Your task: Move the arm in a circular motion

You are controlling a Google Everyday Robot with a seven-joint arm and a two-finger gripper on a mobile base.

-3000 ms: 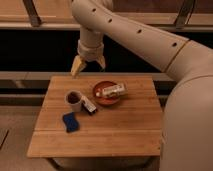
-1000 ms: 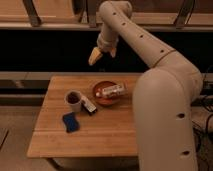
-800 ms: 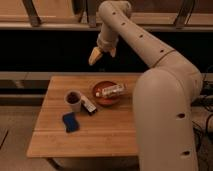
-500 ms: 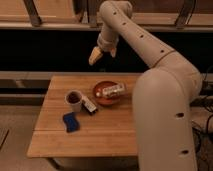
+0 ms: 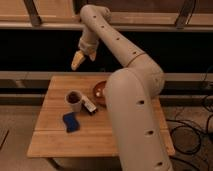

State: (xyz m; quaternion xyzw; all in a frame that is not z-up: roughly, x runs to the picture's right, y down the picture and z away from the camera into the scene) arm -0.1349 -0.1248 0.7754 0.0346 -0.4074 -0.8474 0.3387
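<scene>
The arm point(image 5: 131, 90) is a large cream-beige jointed arm with small dark holes. It fills the right half of the camera view, rises to the top and bends down to the left. Its yellowish gripper point(image 5: 76, 61) hangs in the air above the far edge of the wooden table point(image 5: 50, 135), well clear of everything on it. It holds nothing that I can see.
On the table stand a white mug point(image 5: 74, 98), a blue sponge point(image 5: 70, 121), a small dark-and-white packet point(image 5: 89, 105) and a red-brown bowl point(image 5: 100, 90) partly hidden by the arm. A dark window band and rails run behind the table. Cables lie on the floor at right.
The view has not shifted, so the table and its objects sit where they did before. The arm's near segment now covers more of the table's right side and the bowl. The gripper stays raised.
</scene>
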